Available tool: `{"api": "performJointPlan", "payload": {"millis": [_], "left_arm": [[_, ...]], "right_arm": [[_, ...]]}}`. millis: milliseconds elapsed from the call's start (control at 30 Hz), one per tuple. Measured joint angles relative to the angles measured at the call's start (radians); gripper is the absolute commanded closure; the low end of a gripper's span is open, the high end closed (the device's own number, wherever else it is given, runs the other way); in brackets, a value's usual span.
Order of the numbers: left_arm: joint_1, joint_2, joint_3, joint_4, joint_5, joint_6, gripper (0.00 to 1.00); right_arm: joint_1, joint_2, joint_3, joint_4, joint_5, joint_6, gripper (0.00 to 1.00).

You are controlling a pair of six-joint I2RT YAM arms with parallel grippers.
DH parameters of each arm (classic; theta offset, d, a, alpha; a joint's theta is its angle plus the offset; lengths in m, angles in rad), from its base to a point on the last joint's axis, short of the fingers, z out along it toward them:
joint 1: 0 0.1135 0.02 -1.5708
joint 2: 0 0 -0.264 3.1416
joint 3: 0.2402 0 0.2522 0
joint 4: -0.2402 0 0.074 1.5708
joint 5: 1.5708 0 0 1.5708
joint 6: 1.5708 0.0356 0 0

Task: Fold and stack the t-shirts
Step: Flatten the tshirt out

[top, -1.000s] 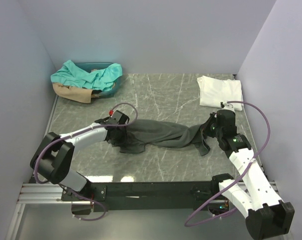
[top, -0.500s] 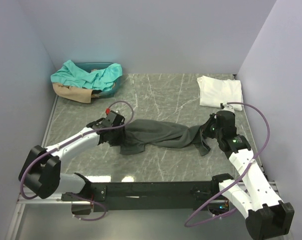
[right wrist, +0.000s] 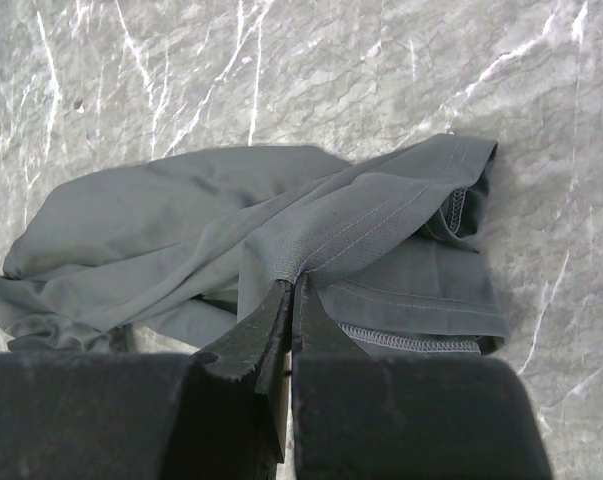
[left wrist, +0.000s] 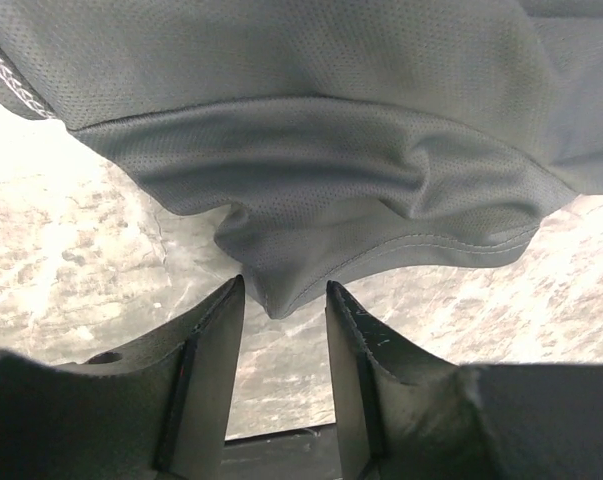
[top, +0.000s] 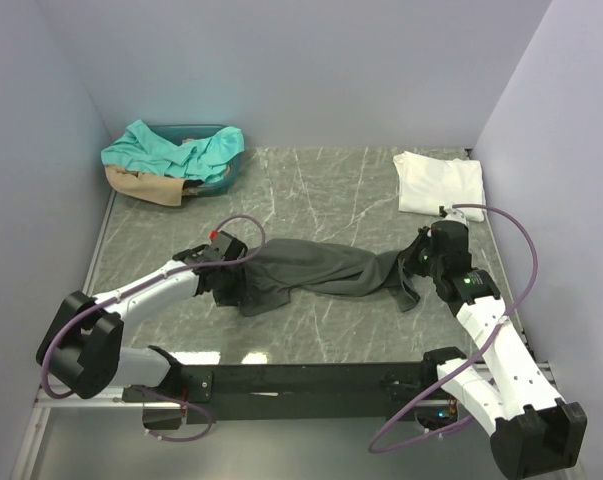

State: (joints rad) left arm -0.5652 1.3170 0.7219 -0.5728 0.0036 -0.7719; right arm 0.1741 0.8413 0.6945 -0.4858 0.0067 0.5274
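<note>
So, starting at the far left corner of the tabletop (top: 331, 190): a bin (top: 206, 128) is parked there. A teal t-shirt (top: 171, 150) is bunched up over it, and a tan t-shirt (top: 141, 187) is hung out over its near-left side. Both are crumpled, not folded.

Moving right, the left gripper (top: 238, 284) is found left of centre, about halfway between the near and far edges. It is pushed up against the left end of the charcoal t-shirt (top: 321, 265). In the left wrist view its fingers (left wrist: 216, 340) are seen spread apart. A hemmed fold of the grey cloth dips into the gap between the tips, but nothing is pinched, so the jaws are released.

The charcoal t-shirt itself is stretched out on the marble as a long rumpled band across the middle of the tabletop, from left of centre to near the right edge.

At its right end the right gripper (top: 418, 262) is clenched on it. In the right wrist view the two fingers are pressed together with a ridge of grey cloth caught between the tips, and a stitched hem is seen just beside them.

Last, the white t-shirt (top: 439, 183) is laid folded flat in the far right corner, apart from the charcoal one.
</note>
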Motion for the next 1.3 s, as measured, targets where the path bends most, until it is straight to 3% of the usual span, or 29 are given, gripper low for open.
{"api": "performJointPlan", "payload": {"millis": [767,1000,1100,1300], "left_arm": [[0.000,0.041,-0.032,0.010,0.030,0.027,0.62],[0.000,0.063,-0.032,0.031,0.045,0.034,0.81],[-0.001,0.063,-0.032,0.041,0.056,0.041,0.99],[0.000,0.061,-0.023,0.018,0.060,0.049,1.00]], "right_arm": [[0.000,0.001,0.000,-0.001,0.000,0.001,1.00],[0.000,0.001,0.000,-0.001,0.001,0.003,1.00],[0.000,0.001,0.000,-0.001,0.002,0.003,1.00],[0.000,0.001,0.001,-0.003,0.007,0.002,1.00]]}}
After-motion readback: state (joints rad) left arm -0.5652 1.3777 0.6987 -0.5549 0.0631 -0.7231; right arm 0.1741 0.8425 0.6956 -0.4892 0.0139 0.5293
